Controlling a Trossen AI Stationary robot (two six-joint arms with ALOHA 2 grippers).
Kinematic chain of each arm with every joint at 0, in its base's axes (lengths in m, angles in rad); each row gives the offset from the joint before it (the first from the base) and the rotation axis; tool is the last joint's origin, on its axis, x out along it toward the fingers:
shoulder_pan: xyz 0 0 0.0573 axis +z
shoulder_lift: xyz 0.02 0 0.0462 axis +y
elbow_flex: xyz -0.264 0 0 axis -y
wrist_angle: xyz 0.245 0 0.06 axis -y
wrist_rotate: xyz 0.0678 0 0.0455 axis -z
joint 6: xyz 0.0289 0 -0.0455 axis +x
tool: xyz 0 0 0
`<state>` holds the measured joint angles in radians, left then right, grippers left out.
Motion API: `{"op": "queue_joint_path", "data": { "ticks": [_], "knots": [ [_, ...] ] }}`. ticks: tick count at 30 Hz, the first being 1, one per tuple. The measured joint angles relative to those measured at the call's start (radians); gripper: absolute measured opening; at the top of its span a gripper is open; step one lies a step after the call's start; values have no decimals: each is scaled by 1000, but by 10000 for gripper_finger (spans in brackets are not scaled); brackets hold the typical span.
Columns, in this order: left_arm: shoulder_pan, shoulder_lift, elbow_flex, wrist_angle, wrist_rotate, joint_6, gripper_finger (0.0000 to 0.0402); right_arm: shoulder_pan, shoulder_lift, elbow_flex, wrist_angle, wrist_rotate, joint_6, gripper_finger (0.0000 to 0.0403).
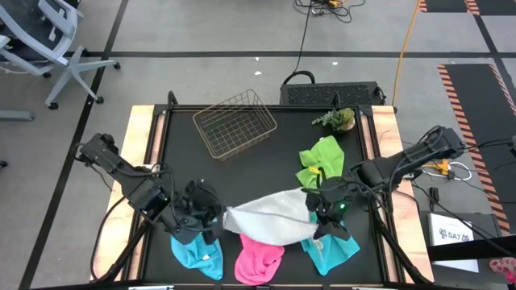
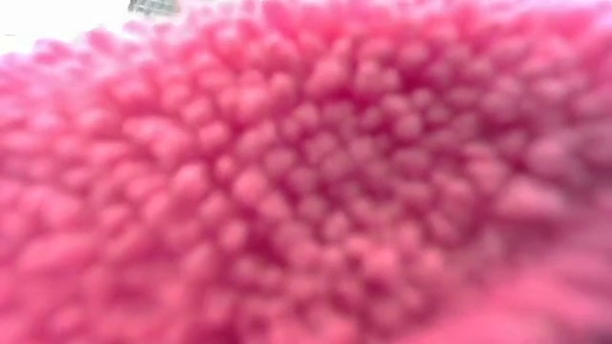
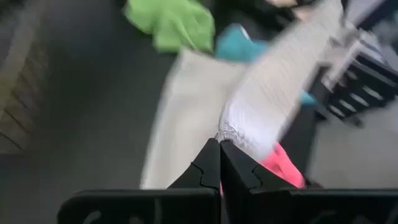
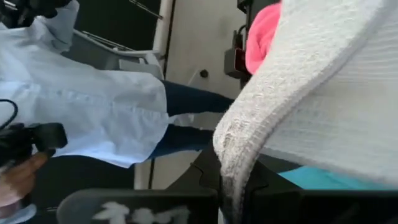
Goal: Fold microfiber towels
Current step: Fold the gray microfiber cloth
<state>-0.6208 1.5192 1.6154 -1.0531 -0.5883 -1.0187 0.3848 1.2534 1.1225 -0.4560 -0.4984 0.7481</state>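
2 clenched grippers, left [image 1: 219,216] and right [image 1: 316,208], pinching opposite ends of white-grey towel [image 1: 270,214], stretched above pink towel [image 1: 258,262]. Keep tension even; lower flat onto bare table [image 1: 242,173] before folding.

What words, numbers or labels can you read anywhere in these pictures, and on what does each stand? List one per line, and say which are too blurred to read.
"SA7 06", as far as it can be read, on a white card on the floor at the table's right; its smaller print is too small to read.
No text shows on the towels, the wire basket or the arms.
Low view and both wrist views: no text.
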Motion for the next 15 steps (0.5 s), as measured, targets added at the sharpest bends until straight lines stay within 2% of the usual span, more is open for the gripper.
{"op": "queue_joint_path", "data": {
  "ticks": [3,6,10,15],
  "knots": [
    [23,-9,0,-18,-87,63,0,-40,-26,0,-26,6,-60,0],
    [80,-18,0,-47,-124,134,0,-110,-74,0,-88,45,-150,0],
    [172,-27,1,-72,-173,245,0,-253,-151,0,-132,135,-261,0],
    [283,-34,66,-74,-249,439,0,-428,-232,9,-133,156,-378,0]
  ]
}}
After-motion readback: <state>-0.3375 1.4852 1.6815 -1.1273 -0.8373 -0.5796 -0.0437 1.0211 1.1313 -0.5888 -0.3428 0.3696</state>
